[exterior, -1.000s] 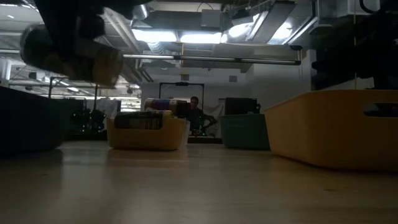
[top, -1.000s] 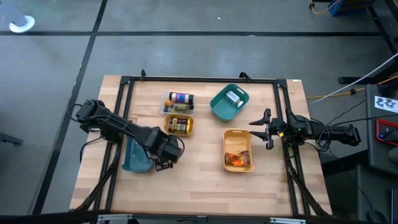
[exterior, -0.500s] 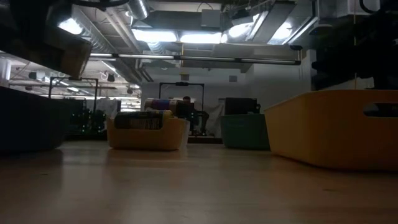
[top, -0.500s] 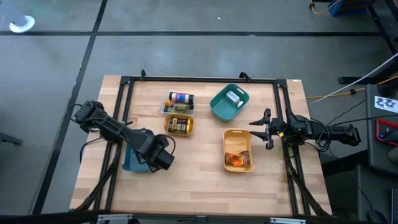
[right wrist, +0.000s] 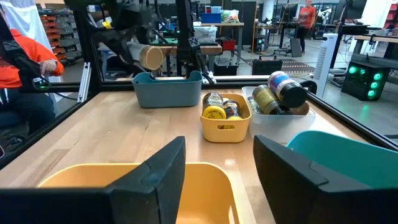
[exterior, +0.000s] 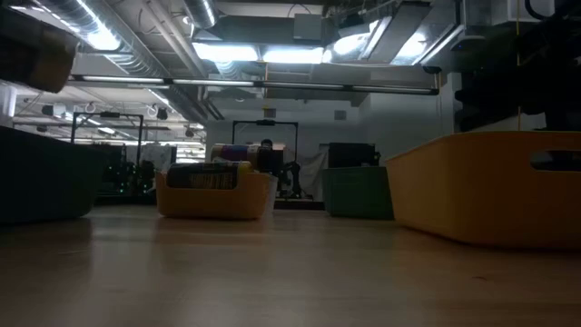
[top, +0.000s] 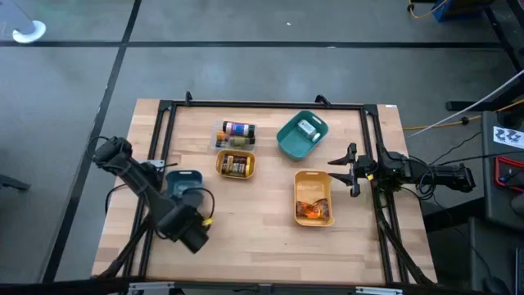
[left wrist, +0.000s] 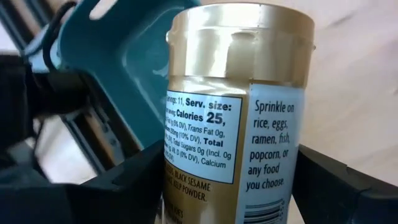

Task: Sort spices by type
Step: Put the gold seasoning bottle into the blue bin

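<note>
Left gripper (top: 199,223): jaws clamped on a gold-capped cylindrical spice jar (left wrist: 233,118), beside the teal plastic tray (top: 182,181). Right gripper (top: 350,170): jaws apart, beside the yellow plastic tray (top: 313,175).

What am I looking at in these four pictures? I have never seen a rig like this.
Two dark robot arms work at a wooden table, sorting spice jars into trays. One picture looks straight down, one sits at table height, and the other two come from cameras on each arm's wrist. The left tool is closed on a gold-capped spice jar, carrying it above the table near the blue tray. The right tool waits open at the table's right side, beside the large yellow tray holding an orange-brown packet. Farther back stand a small yellow tray of jars, a clear tray of jars and a teal tray with one white-labelled jar.
</note>
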You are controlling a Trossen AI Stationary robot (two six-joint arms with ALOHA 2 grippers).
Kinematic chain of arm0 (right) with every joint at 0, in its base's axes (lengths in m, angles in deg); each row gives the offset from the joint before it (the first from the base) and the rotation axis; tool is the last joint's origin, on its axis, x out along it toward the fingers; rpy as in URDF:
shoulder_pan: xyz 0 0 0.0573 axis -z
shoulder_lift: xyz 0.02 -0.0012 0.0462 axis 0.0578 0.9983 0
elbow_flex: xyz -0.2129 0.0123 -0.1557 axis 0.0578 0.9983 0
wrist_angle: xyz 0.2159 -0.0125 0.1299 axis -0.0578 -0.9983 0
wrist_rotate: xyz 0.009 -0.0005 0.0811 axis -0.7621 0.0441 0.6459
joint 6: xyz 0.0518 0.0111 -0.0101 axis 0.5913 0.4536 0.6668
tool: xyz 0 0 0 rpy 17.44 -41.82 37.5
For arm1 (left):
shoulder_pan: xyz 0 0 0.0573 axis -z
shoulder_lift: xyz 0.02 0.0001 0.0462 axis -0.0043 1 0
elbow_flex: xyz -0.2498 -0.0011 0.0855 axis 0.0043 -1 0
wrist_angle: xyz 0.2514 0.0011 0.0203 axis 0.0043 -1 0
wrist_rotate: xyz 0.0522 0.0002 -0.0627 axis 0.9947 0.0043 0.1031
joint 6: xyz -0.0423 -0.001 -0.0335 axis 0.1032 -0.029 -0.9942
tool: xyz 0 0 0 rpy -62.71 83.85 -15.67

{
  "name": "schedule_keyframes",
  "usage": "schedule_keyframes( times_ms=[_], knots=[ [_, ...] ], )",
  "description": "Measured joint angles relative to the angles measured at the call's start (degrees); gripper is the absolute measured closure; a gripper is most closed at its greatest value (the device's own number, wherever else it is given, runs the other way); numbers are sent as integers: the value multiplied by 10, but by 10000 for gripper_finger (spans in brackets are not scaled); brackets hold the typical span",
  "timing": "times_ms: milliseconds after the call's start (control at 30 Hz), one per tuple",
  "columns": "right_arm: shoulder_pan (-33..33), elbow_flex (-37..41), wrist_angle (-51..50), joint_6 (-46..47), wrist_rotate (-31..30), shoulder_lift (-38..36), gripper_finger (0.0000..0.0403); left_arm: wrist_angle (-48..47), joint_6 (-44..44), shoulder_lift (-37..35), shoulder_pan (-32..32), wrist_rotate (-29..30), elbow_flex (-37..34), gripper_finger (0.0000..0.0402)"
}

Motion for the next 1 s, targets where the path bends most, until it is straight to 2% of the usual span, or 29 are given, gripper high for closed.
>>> schedule_keyframes(
  times_ms=[200, 367, 567, 833, 1000],
  knots=[
    [0, 0, 0, 0, 0, 0, 214, 1, -165, 0, 33, 67, -33, 125],
    [0, 0, 0, 0, 0, 0, 214, 19, -266, 0, 36, 68, -102, 125],
    [0, 0, 0, 0, 0, 0, 214, 57, -322, 0, 34, 69, -155, 125],
    [0, 0, 0, 0, 0, 0, 214, 193, -269, 0, 34, 69, -217, 125],
    [0, 0, 0, 0, 0, 0, 214, 216, -246, 0, 34, 69, -229, 125]
  ],
)
